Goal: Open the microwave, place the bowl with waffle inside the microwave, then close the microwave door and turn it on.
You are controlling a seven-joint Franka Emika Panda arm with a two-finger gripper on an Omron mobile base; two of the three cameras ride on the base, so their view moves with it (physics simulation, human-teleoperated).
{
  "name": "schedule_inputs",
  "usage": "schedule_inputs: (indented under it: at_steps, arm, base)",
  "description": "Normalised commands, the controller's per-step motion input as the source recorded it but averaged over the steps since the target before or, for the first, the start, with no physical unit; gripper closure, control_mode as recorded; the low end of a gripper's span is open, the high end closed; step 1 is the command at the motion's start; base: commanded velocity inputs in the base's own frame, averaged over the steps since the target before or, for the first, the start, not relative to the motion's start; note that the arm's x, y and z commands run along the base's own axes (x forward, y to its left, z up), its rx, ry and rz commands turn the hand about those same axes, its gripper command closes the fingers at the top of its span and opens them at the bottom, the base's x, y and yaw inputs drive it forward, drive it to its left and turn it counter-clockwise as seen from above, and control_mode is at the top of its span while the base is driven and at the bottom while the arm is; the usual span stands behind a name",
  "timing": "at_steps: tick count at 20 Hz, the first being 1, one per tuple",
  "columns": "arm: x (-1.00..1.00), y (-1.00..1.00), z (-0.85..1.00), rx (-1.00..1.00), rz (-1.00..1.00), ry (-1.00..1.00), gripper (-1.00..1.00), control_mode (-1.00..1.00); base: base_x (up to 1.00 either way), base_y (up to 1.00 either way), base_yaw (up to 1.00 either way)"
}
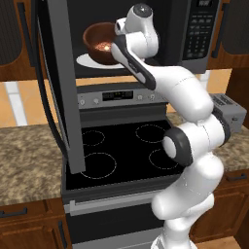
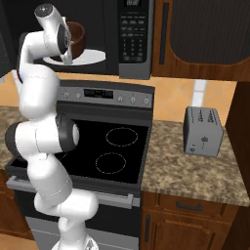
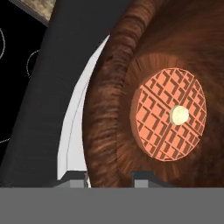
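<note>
Bowl with waffle (image 1: 99, 43) sits on turntable plate (image 1: 87, 61) inside microwave (image 1: 194, 29); microwave door (image 1: 61, 82) open. End effector (image 3: 109, 177) straddles bowl rim; grip cannot tell.

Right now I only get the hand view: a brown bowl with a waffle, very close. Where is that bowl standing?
Observer: The bowl sits on the white turntable inside the microwave, above the stove.
Operator: Is the door shut?
Observer: No, the door is swung wide open at the left.
Operator: Anything else nearby?
Observer: A grey toaster stands on the counter, to the right of the stove.
</note>
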Motion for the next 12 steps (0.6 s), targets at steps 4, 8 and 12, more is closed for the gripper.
schedule_inputs:
  at_steps: [4, 8, 12]
  arm:
    - [0.43, 0.0, -0.14, 0.0, -0.01, 0.0, 1.0, -1.0]
    - [0.14, 0.0, -0.12, 0.0, -0.07, 0.0, -1.0, -1.0]
    - [-0.13, 0.0, -0.03, 0.0, -0.13, -0.05, -1.0, -1.0]
  base:
    - [0.0, 0.0, 0.0]
    - [0.0, 0.0, 0.0]
    - [0.0, 0.0, 0.0]
